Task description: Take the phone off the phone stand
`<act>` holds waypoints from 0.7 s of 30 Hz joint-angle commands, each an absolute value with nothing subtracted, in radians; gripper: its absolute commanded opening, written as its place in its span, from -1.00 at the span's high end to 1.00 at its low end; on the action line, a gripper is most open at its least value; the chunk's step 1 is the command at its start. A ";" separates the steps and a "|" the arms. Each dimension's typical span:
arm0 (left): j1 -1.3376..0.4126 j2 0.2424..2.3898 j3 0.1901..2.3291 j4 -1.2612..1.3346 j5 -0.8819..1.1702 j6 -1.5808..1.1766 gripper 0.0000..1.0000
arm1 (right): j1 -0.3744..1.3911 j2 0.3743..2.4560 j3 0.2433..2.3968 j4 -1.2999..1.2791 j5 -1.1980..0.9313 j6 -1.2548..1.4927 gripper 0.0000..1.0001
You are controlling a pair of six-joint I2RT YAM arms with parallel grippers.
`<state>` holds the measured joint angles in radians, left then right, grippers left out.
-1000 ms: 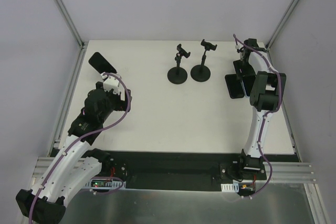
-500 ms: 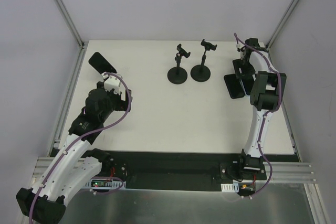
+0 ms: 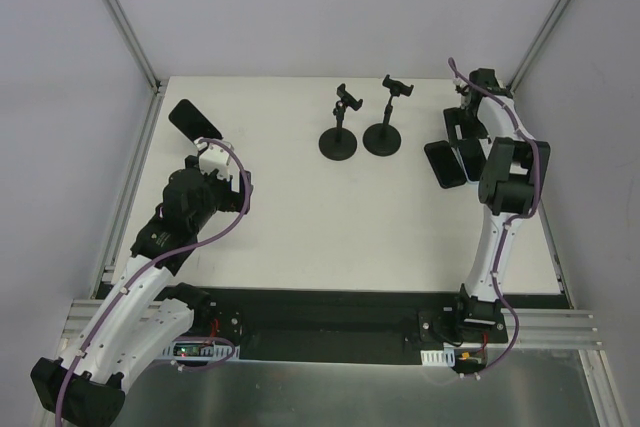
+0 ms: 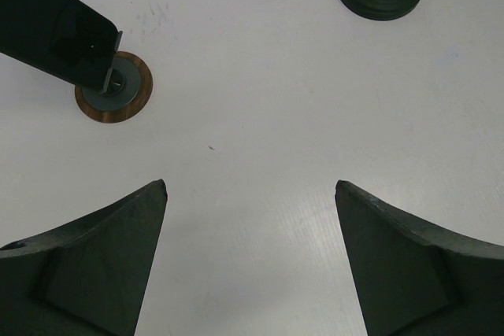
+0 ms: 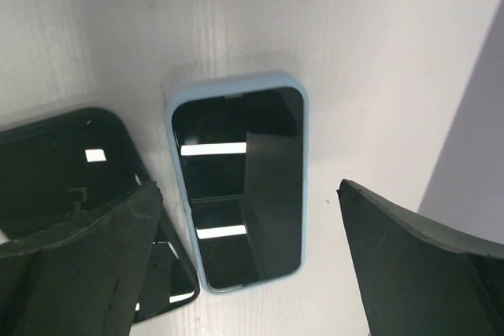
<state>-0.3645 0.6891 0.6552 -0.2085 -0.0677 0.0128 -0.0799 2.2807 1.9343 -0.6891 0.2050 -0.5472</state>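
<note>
Phone in the pale blue case (image 5: 236, 186) lies flat, screen up, on the white table (image 3: 320, 217) at the far right, close to the side wall, well apart from the stands. R gripper (image 5: 250, 188) hangs right over it w/ fingers spread wide, one either side of the phone in the wrist view, nothing clamped btwn them, so it's let go. Just beside the blue one, on its left in the wrist pic, is a 2nd phone in a black case (image 5: 63, 155), also flat; can't tell if the two touch. From above, that cluster shows as dark slabs by the R arm's wrist, partly hidden by the arm. Mid-back of the table the two black stands, left one (image 3: 338, 144) and right one (image 3: 382, 139), sit side by side on round bases, upright, small clamps on top, bases near each other but apart. Over on the far left a 3rd dark phone (image 3: 195, 119) is held up at an angle on a stand near the corner; in the L wrist view the stand's small round brown-rimmed base shows under its end. L gripper (image 4: 250, 186) hovers nearer than that phone, fingers wide apart over bare tabletop, gripping nothing.
</note>
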 commanded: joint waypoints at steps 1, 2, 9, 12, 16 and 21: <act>-0.356 0.678 0.652 -0.198 -0.052 0.014 -0.74 | -0.074 2.035 1.881 -0.658 0.222 -0.486 -0.93; -0.356 0.677 0.650 -0.196 -0.052 0.009 -0.74 | -0.072 2.008 1.864 -0.641 0.218 -0.467 -0.93; -0.356 0.652 0.644 -0.196 -0.063 0.003 -0.74 | -0.023 1.849 1.678 -0.578 -0.027 -0.379 -0.93; -0.356 0.646 0.641 -0.198 -0.067 0.002 -0.74 | 0.018 1.845 1.625 -0.560 -0.138 -0.293 -0.93; -0.356 0.637 0.637 -0.198 -0.078 0.002 -0.73 | 0.064 1.876 1.549 -0.486 -0.267 -0.172 -0.93; -0.356 0.627 0.634 -0.198 -0.084 0.002 -0.74 | 0.118 1.920 1.490 -0.402 -0.334 -0.114 -0.93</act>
<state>-0.3645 0.6456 0.6388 -0.2100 -0.0692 0.0116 0.0917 1.8957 1.5154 -0.4919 -0.2138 -0.2146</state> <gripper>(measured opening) 0.868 0.967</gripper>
